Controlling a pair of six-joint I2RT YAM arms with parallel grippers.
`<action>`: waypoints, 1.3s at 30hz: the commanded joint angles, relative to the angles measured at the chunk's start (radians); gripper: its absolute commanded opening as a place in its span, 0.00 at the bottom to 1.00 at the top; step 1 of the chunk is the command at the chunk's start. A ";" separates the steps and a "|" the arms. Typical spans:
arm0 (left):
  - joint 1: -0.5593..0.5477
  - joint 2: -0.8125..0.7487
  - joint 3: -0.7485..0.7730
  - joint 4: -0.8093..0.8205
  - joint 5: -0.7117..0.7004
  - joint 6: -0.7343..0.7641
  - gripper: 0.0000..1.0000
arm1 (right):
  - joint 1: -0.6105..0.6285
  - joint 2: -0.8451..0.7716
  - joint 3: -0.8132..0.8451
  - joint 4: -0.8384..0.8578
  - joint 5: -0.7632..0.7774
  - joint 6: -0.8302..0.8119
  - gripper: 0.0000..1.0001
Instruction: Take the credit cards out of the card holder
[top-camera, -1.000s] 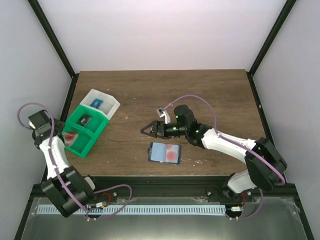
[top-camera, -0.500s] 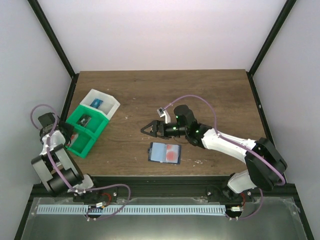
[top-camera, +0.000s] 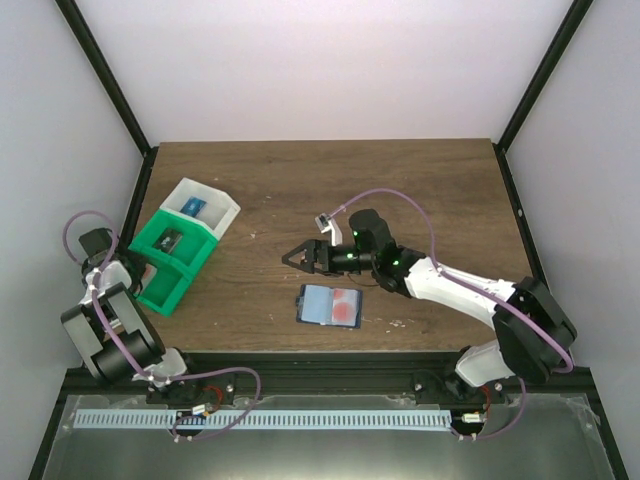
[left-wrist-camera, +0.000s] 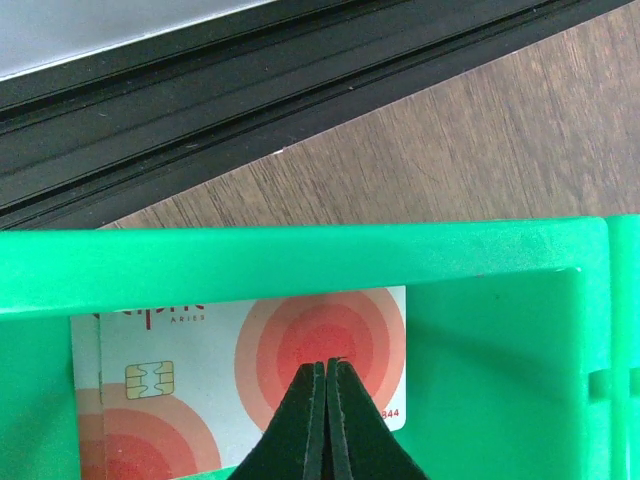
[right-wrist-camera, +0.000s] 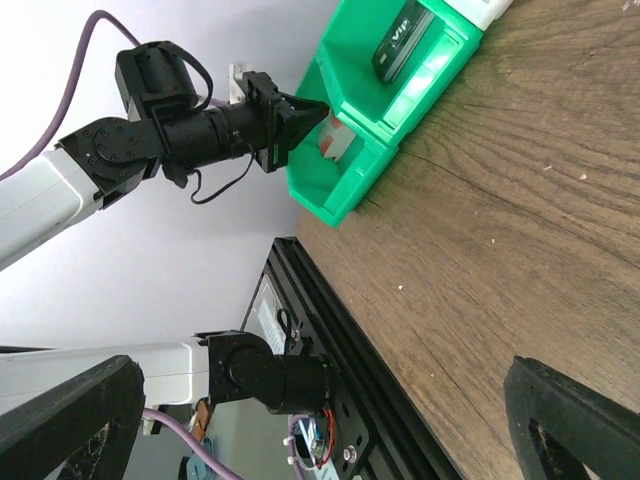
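Now the card holder lies long-axis crosswise; right claw wide, left claw closed.

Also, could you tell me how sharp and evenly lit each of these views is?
Top view: soft, even light, the wallet crisp, only faint shadows. Left wrist view: sharp enough to read print on the card, the green bin evenly lit. Right wrist view: table grain sharp, its own fingers near-black silhouettes, a bright glare patch inside the bin.
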 joint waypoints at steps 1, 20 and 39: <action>0.005 -0.013 0.006 -0.007 0.020 0.033 0.00 | -0.009 -0.030 -0.001 -0.008 0.023 -0.029 1.00; -0.165 -0.335 0.030 -0.063 0.428 0.143 0.77 | -0.010 -0.074 0.017 -0.468 0.387 -0.159 1.00; -0.743 -0.362 -0.115 0.120 0.652 0.026 0.15 | -0.011 -0.232 -0.209 -0.467 0.409 -0.131 0.43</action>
